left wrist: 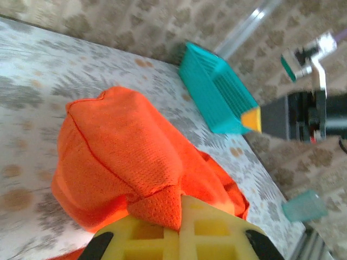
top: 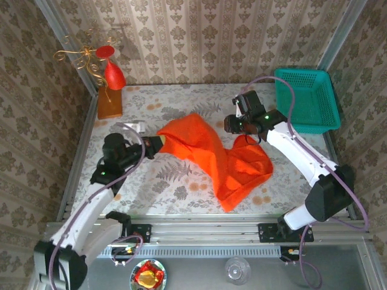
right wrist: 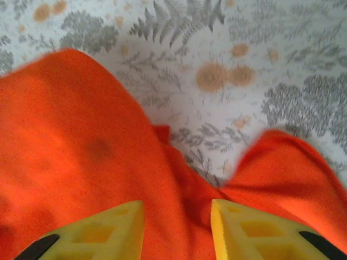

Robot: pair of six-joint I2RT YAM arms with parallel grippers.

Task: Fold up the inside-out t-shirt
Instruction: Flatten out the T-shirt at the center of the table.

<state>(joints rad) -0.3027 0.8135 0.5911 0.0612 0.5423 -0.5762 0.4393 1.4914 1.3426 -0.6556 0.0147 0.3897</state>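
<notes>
The orange-red t-shirt (top: 217, 154) lies crumpled across the middle of the floral table, stretched from its left end toward the lower right. My left gripper (top: 152, 144) is shut on a corner of the t-shirt (left wrist: 124, 157) at that left end, a fold of fabric pinched between the yellow fingers (left wrist: 217, 233). My right gripper (top: 240, 130) hovers over the shirt's upper right part. It is open, its yellow fingers (right wrist: 103, 233) spread apart above the t-shirt (right wrist: 81, 151) with cloth below the gap.
A teal basket (top: 307, 99) stands at the back right. A wooden stand with a glossy red cone ornament (top: 113, 75) and gold wire occupies the back left corner. Patterned walls enclose the table (top: 175, 181) on three sides.
</notes>
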